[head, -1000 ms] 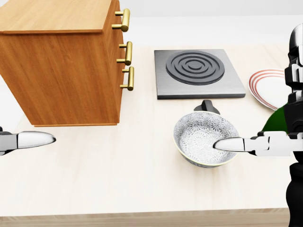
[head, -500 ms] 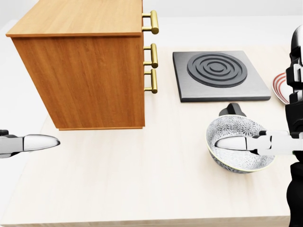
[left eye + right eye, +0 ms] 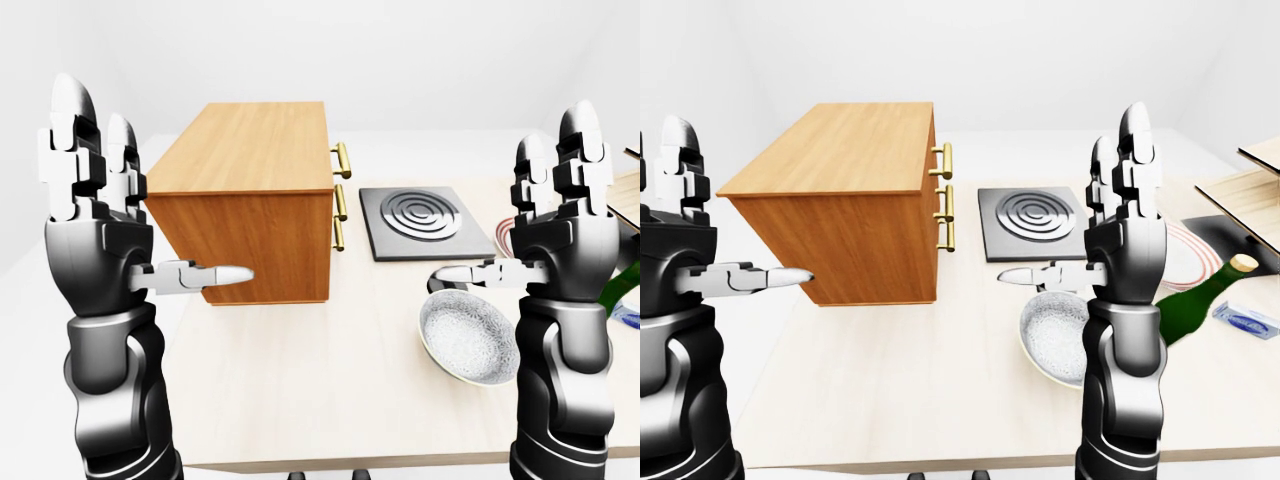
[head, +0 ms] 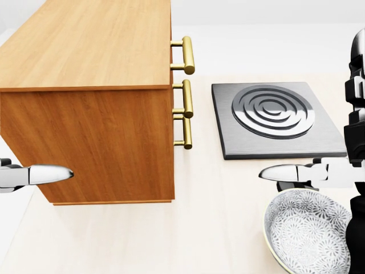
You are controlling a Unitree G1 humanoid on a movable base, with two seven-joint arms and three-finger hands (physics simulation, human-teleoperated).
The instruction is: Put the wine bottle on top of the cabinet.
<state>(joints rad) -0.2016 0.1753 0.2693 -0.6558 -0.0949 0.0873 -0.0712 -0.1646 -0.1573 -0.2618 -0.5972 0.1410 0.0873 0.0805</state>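
Left hand: the left hand (image 3: 95,215) is held upright with fingers spread and thumb stuck out sideways; nothing is gripped.
Right hand: the right hand (image 3: 1127,225) is raised the same way, fingers spread, thumb pointed toward the left of the right-eye view; nothing is held.
Bowl: a patterned bowl (image 3: 1052,336) is seen just below the right thumb, resting on the table (image 3: 920,370).
Wine bottle: the green wine bottle (image 3: 1196,305) is found lying tilted on the table just to the right of the right hand, partly hidden by the forearm, its gold-capped neck pointed up and right.
Plate: a red-rimmed plate (image 3: 1180,262) is seen behind the right hand.
Burner: a dark burner plate (image 4: 276,118) is placed above the right thumb in the head view.
Cabinet: the wooden cabinet (image 3: 255,205) is set between the hands, nearer the left thumb, its brass handles (image 4: 183,97) turned toward the burner.
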